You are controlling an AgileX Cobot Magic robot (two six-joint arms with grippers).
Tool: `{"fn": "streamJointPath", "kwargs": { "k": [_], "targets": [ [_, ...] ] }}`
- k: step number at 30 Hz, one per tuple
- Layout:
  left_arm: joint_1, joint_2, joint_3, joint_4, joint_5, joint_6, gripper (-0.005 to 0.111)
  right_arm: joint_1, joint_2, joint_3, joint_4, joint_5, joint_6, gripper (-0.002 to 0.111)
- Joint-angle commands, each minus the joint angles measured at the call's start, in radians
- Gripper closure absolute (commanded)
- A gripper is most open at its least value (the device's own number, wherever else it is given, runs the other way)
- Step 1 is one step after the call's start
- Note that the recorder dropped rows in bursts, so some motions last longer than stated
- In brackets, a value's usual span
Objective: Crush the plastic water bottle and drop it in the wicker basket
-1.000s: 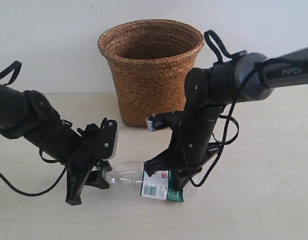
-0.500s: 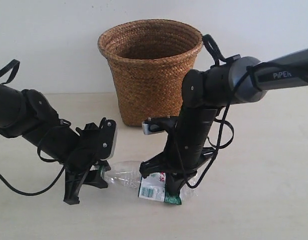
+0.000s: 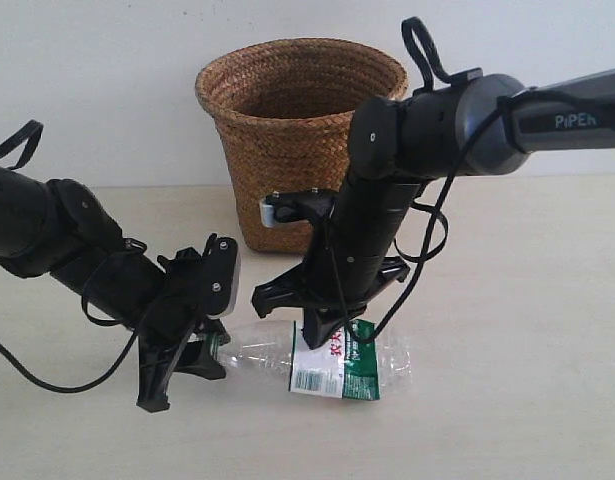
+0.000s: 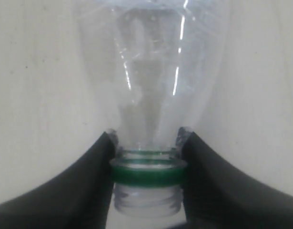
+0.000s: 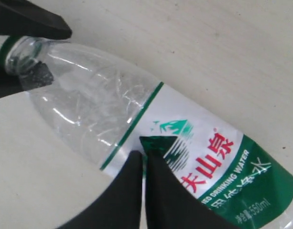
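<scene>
The plastic water bottle (image 3: 332,365) lies on its side on the table, clear body, white-and-green label with red characters (image 5: 208,162). Its neck (image 4: 147,174) shows a green ring and bare threads, with no cap on it. My left gripper (image 3: 209,348) (image 4: 147,136) is shut on that neck, one finger on each side. Over the label, my right gripper (image 3: 322,335) (image 5: 144,155) points down with its fingers pressed together. Green print on the label shows by their tips. The wicker basket (image 3: 302,150) stands upright behind the bottle.
The pale table (image 3: 527,330) runs to a white wall behind the basket. Black cables hang from both arms, and the right arm (image 3: 437,130) reaches in front of the basket's right side.
My right gripper has swung left and lifted off the bottle's body, turning over the label. The bottle's label end has slid right and shows more fully. The left gripper holds as before.
</scene>
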Motion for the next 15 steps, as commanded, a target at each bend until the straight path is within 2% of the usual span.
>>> {"fn": "streamJointPath", "kwargs": {
  "k": [1, 6, 15],
  "targets": [
    [-0.004, -0.003, 0.005, -0.012, 0.006, -0.010, 0.103, 0.001, 0.061, 0.000, -0.026, -0.010, 0.008, 0.108],
    [-0.004, -0.003, 0.005, -0.012, 0.014, -0.010, 0.103, 0.001, 0.171, -0.013, 0.013, 0.002, 0.005, 0.108],
    [-0.004, -0.003, 0.005, -0.012, 0.021, -0.023, 0.103, 0.001, 0.355, -0.149, 0.076, 0.144, 0.000, 0.108]
  ]
}}
